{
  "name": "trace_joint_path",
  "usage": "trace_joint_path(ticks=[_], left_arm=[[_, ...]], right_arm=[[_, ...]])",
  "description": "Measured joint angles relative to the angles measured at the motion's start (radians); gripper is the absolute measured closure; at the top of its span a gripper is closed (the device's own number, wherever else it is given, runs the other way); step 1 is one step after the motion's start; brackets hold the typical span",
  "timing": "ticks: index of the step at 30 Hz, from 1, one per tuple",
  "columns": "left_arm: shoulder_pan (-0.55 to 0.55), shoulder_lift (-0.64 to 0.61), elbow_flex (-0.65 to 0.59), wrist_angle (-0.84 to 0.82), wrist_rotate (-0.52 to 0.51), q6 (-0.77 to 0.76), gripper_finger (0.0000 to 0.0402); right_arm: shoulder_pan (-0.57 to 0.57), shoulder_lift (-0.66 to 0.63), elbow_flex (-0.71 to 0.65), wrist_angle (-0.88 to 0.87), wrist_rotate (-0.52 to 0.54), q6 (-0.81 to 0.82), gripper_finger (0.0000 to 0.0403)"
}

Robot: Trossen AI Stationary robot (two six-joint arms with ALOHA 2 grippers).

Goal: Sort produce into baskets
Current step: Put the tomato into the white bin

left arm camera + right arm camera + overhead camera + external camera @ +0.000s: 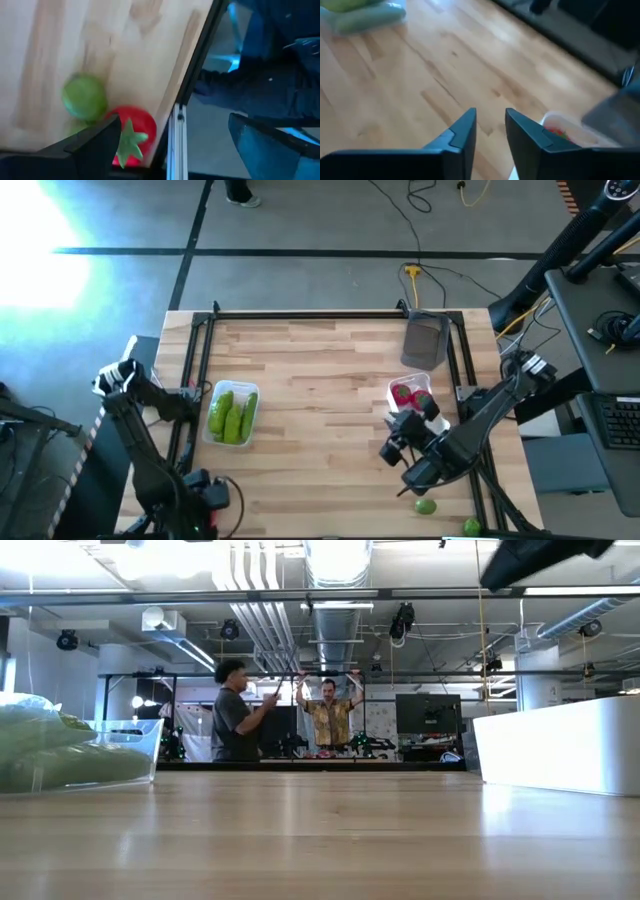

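Note:
My left gripper (208, 496) (175, 125) hangs open over the table's near left corner. Below it, a red tomato (131, 135) with a green top and a green lime (84, 96) lie on the wood beside the black edge rail; one finger partly hides the tomato. My right gripper (393, 444) (490, 125) is above the table, near the clear basket (398, 388) of tomatoes (408, 394). Its fingers stand a narrow gap apart with nothing between them. Cucumbers (232, 416) lie in the clear basket (207, 428) at the left. The grey basket (426, 340) sits at the far right.
Two limes (426, 505) (470, 527) lie at the near right, one out on the wood and one at the table's edge. A black rail frame (300, 313) runs around the table. Bare wood lies between the left and right baskets. Two people stand in the room beyond.

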Motion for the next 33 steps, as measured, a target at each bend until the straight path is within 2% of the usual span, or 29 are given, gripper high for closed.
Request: trace_joint_path(ticks=[4,8,11,21,33], left_arm=[[0.005,0.07,0.03,-0.032,0.103,-0.023,0.0045],[0.005,0.121,0.042,-0.059,0.161,-0.015,0.0038],[0.001,0.148,0.028,-0.069,0.192,0.014,0.004],[-0.004,0.193,0.015,-0.109,0.199,0.192,0.0044],[-0.009,0.195,-0.077,-0.024,0.255,0.206,0.0049]], right_arm=[[0.0,0.023,0.035,-0.002,0.104,-0.057,0.0264],[0.0,0.032,0.038,-0.001,0.169,-0.08,0.023],[0.0,0.042,0.034,-0.003,0.174,-0.108,0.0209],[0.0,0.056,0.032,-0.004,0.171,-0.116,0.0161],[0.0,0.056,0.032,-0.003,0.169,-0.101,0.0132]])
